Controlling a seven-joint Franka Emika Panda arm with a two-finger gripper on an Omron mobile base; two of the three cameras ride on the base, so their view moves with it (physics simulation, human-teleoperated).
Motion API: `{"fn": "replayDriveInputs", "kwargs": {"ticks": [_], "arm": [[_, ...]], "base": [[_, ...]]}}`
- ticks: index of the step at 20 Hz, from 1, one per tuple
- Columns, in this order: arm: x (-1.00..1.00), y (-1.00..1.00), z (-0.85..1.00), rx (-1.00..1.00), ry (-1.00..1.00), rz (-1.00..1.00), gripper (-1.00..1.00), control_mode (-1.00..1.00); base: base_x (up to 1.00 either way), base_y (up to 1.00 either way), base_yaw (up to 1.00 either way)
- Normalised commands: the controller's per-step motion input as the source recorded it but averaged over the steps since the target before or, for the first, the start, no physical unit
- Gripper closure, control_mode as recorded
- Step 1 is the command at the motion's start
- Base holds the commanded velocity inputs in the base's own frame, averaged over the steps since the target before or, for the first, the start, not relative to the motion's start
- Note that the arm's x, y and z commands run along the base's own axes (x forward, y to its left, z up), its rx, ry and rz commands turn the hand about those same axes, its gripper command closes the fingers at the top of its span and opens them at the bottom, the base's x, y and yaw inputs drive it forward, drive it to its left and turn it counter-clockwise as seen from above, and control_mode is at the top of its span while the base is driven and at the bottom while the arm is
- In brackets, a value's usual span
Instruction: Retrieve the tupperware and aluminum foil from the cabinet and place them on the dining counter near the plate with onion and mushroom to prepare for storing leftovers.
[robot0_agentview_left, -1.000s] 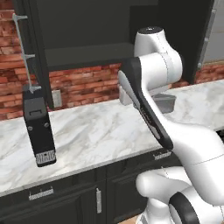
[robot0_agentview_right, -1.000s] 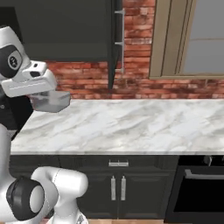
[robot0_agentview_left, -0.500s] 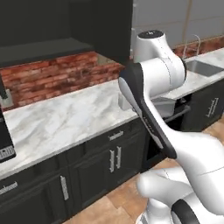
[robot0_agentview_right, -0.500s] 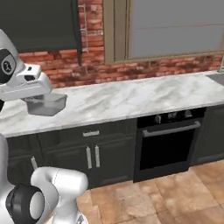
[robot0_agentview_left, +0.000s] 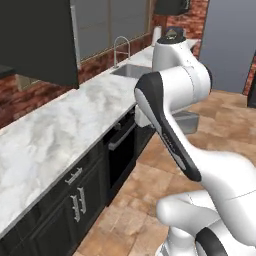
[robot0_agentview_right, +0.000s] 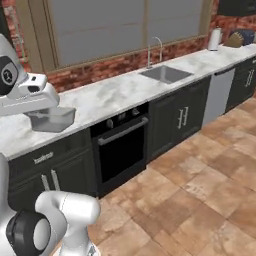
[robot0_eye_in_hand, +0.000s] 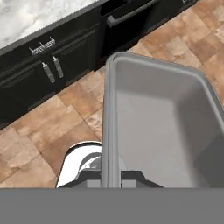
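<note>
Home kitchen: long marble worktop (robot0_agentview_right: 115, 92) on dark base cabinets (robot0_agentview_right: 182, 117), built-in black oven (robot0_agentview_right: 122, 147), steel sink (robot0_agentview_right: 166, 74) with tap (robot0_agentview_right: 154, 47) under a wide window (robot0_agentview_right: 115, 25), red brick backsplash (robot0_agentview_right: 100, 67), terracotta tile floor (robot0_agentview_right: 200, 190), paper towel roll (robot0_agentview_right: 214, 39) at the worktop's far end.

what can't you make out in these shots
- Tupperware in the left base view: the white arm covers most of it.
- Things at the far end of the worktop in the right base view: too small to identify.
</note>
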Motion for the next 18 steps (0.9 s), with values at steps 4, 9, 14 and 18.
{"fn": "replayDriveInputs", "kwargs": {"ticks": [4, 9, 14, 18], "arm": [[0.00, 0.00, 0.00, 0.00, 0.00, 0.00, 1.00, 1.00], [0.00, 0.00, 0.00, 0.00, 0.00, 0.00, 1.00, 1.00], [0.00, 0.00, 0.00, 0.00, 0.00, 0.00, 1.00, 1.00], [0.00, 0.00, 0.00, 0.00, 0.00, 0.00, 1.00, 1.00]], "base": [[-0.01, 0.00, -0.73], [-0.05, 0.00, -0.71], [-0.10, -0.09, -0.63], [0.41, -0.42, -0.42]]}}
